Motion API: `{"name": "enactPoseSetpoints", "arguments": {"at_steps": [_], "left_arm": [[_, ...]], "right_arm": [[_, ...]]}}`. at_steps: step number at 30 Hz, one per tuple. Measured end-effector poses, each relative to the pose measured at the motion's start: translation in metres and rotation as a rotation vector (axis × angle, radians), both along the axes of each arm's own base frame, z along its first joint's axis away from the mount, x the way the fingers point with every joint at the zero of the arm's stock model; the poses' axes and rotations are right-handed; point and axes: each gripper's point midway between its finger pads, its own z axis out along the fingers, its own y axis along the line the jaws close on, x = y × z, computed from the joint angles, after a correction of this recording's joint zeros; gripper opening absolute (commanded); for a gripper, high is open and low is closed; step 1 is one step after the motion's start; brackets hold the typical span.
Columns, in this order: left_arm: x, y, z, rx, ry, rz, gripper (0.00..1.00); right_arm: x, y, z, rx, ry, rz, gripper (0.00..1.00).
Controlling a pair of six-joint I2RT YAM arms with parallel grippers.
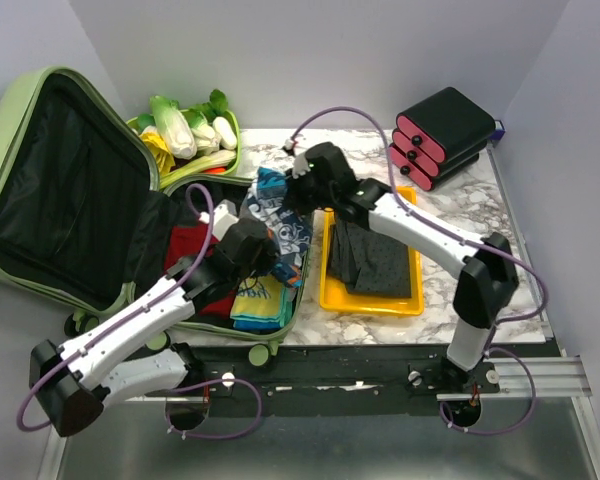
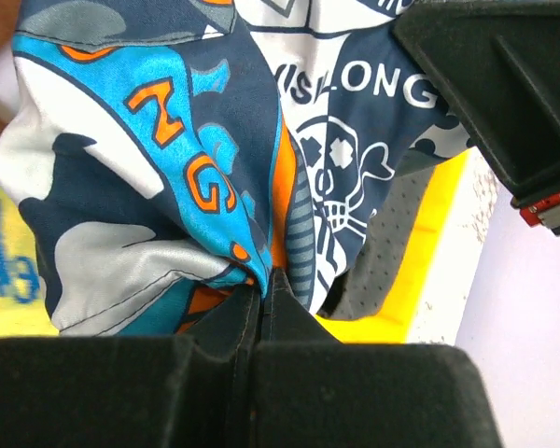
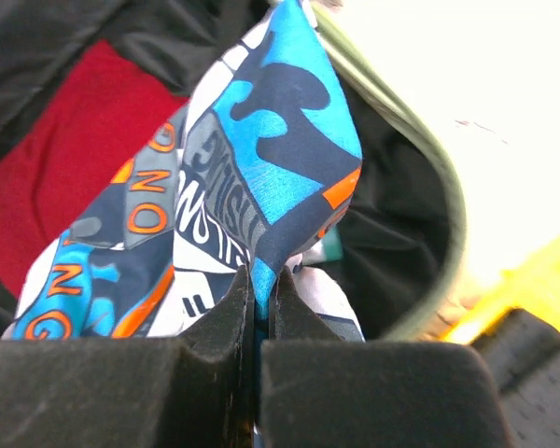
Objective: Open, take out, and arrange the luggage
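Right now your left gripper [image 2: 261,285] is clenched on a fold of the printed cloth [image 2: 168,168], its two pads pressed together with blue, orange and navy fabric pinched at their tips. Just past those tips the cloth bunches upward, and a skull print with white lettering shows a little to the gripper's right.

Your right gripper [image 3: 257,275] is likewise clamped on the same cloth, with a peak of blue and navy fabric standing up from between its closed pads. From above you can see that it holds the far end and the left gripper the near end, so the cloth hangs between them.

Directly beneath both grippers lies the luggage [image 1: 40,130], open on the left side of the marble table [image 1: 460,210]. Its lid stands tilted up to the left of your left gripper, black lining facing you. In the lower half, a red garment [image 3: 65,177] sits under and to the left of the grippers, and a folded yellow and blue cloth [image 1: 260,305] lies just on the near side of the left gripper.

To the right of both grippers, just beside the luggage's green rim, is a yellow tray [image 1: 370,305] holding dark grey cloth [image 1: 365,255]. Beyond the grippers to the left is a green basket [image 1: 232,150] of vegetables [image 1: 185,130]. Well off to the right of your right gripper stands a black box with pink ends [image 1: 445,130].
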Motion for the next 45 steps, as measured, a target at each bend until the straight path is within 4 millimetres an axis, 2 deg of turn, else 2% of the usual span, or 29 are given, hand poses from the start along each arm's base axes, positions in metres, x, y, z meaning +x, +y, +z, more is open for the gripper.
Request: {"name": "enactPoseSetpoints", "arguments": {"at_steps": [4,9,13,16,19,27,29,34,36,45], "left_arm": [[-0.004,-0.041,0.006,-0.010,-0.010,-0.068,0.00],[-0.010,-0.102,0.015,-0.003,-0.019,-0.150,0.00],[-0.013,-0.142,0.018,-0.020,-0.019,-0.176,0.00],[-0.015,-0.160,0.013,-0.023,-0.007,-0.175,0.00],[-0.016,-0.168,0.010,-0.028,-0.006,-0.166,0.00],[-0.013,-0.199,-0.002,-0.029,0.014,-0.161,0.00],[-0.014,-0.212,-0.007,-0.015,0.020,-0.172,0.00],[-0.017,-0.248,-0.003,-0.010,0.018,-0.203,0.00],[-0.018,-0.256,-0.003,-0.009,0.019,-0.210,0.00],[-0.018,-0.267,-0.028,0.039,0.048,-0.207,0.00]], "right_arm": [[0.003,-0.055,-0.003,-0.023,-0.011,-0.106,0.01],[0.002,-0.109,-0.010,-0.033,-0.007,-0.211,0.01],[0.003,-0.145,-0.017,-0.050,-0.004,-0.285,0.01],[0.003,-0.165,-0.020,-0.056,-0.001,-0.326,0.01],[0.003,-0.184,-0.021,-0.063,-0.003,-0.360,0.01],[0.004,-0.218,-0.032,-0.099,0.006,-0.416,0.01],[0.005,-0.224,-0.034,-0.109,0.009,-0.423,0.01],[0.006,-0.236,-0.039,-0.132,0.016,-0.437,0.01],[0.005,-0.239,-0.042,-0.140,0.020,-0.431,0.01],[0.006,-0.253,-0.063,-0.165,0.068,-0.433,0.01]]}}
